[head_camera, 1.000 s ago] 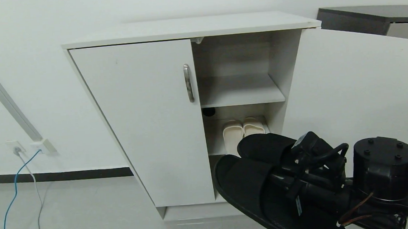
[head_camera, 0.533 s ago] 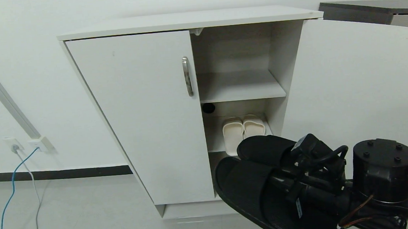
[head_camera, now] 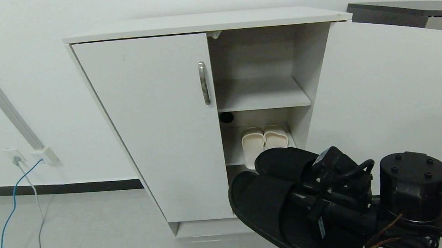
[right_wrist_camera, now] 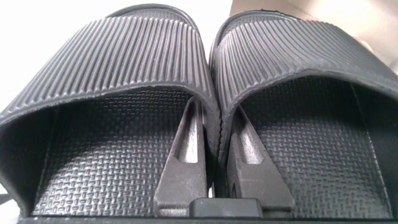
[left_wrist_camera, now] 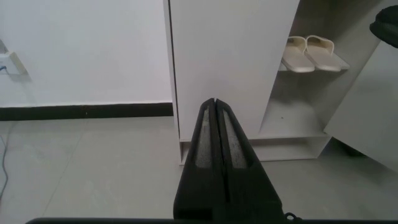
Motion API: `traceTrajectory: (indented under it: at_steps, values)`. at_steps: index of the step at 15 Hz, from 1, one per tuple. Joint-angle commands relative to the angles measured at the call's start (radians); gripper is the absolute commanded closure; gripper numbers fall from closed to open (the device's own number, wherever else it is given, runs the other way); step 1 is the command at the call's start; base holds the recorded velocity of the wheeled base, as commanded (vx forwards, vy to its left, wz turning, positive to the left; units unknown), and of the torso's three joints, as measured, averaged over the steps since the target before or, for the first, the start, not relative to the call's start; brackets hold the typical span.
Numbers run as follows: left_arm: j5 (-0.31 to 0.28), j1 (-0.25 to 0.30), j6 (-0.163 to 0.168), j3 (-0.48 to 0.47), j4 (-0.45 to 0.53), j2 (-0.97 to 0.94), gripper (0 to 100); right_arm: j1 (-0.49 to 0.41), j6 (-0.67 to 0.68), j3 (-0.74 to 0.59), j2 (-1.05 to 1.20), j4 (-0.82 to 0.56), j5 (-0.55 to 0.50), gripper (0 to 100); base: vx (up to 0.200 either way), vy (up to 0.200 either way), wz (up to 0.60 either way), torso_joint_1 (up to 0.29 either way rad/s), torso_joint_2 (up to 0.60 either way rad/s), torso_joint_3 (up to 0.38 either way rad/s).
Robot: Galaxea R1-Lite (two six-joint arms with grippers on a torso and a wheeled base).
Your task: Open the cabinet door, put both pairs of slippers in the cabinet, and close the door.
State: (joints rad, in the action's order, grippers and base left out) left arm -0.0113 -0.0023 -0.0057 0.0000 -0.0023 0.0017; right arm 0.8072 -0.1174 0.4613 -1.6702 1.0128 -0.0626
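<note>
Our right hand (right_wrist_camera: 216, 111) is clamped on the pair of black slippers (right_wrist_camera: 124, 81). One finger sits inside each slipper, and the two pinch the touching inner walls together. From the head view, we see that hand (head_camera: 319, 197) holding the black slippers (head_camera: 272, 190) in the air, side by side. Their toes point toward the open right half of the cabinet (head_camera: 198, 22), low in front of it and outside it.

Our left hand (left_wrist_camera: 215, 107) has its fingers pressed together with nothing between them. It hangs above the floor (left_wrist_camera: 93, 168), facing the cabinet's closed left door (left_wrist_camera: 230, 56).

Inside the cabinet, a pair of white slippers (head_camera: 264, 139) lies side by side on the lower shelf (head_camera: 232, 146). The upper shelf (head_camera: 259, 94) is above them and the bottom compartment (left_wrist_camera: 292, 121) below. The right door (head_camera: 382, 89) is swung wide open, just beside the black slippers. The left door (head_camera: 155, 124) is shut, with a metal handle (head_camera: 203, 83) along its inner edge.

On the wall left of the cabinet we see a socket (head_camera: 13, 156), with a blue cable (head_camera: 10, 220) trailing down to the floor. A dark piece of furniture (head_camera: 392, 14) stands behind the open door.
</note>
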Motion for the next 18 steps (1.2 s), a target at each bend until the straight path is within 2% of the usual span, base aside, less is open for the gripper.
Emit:
traceTrajectory:
  at_steps: [1,3,6,8,9,11,13,14,18]
  values:
    - [-0.001,0.001,0.0,0.0,-0.001,0.001,100,0.007,0.005,0.016,-0.013,0.0,-0.002,100,0.0,0.0,0.0,0.0,0.0,0.0]
    - [-0.001,0.001,0.0,0.0,-0.001,0.0,100,0.03,0.019,0.056,-0.043,-0.003,-0.06,100,0.0,0.0,0.0,0.0,0.0,0.0]
    - [0.002,0.001,-0.002,0.0,0.001,0.0,100,0.116,0.137,0.209,-0.149,-0.029,-0.298,100,0.0,0.0,0.0,0.0,0.0,0.0]
    - [0.002,0.001,0.0,0.0,-0.001,0.0,100,0.135,0.171,0.339,-0.206,-0.126,-0.395,100,0.0,0.0,0.0,0.0,0.0,0.0]
    - [0.001,0.001,0.0,0.0,0.001,0.0,100,0.145,0.206,0.412,-0.227,-0.197,-0.447,100,0.0,0.0,0.0,0.0,0.0,0.0]
    - [0.001,0.001,0.0,0.0,-0.001,0.0,100,0.175,0.283,0.59,-0.244,-0.436,-0.586,100,0.0,0.0,0.0,0.0,0.0,0.0]
    - [0.001,0.001,0.0,0.0,-0.001,0.0,100,0.187,0.325,0.703,-0.26,-0.556,-0.68,100,0.0,0.0,0.0,0.0,0.0,0.0]
    - [0.001,0.001,0.0,0.0,-0.001,0.0,100,0.185,0.346,0.798,-0.283,-0.638,-0.767,100,0.0,0.0,0.0,0.0,0.0,0.0]
    - [0.002,0.001,0.0,0.0,-0.001,0.0,100,0.139,0.337,0.91,-0.312,-0.689,-0.83,100,0.0,0.0,0.0,0.0,0.0,0.0]
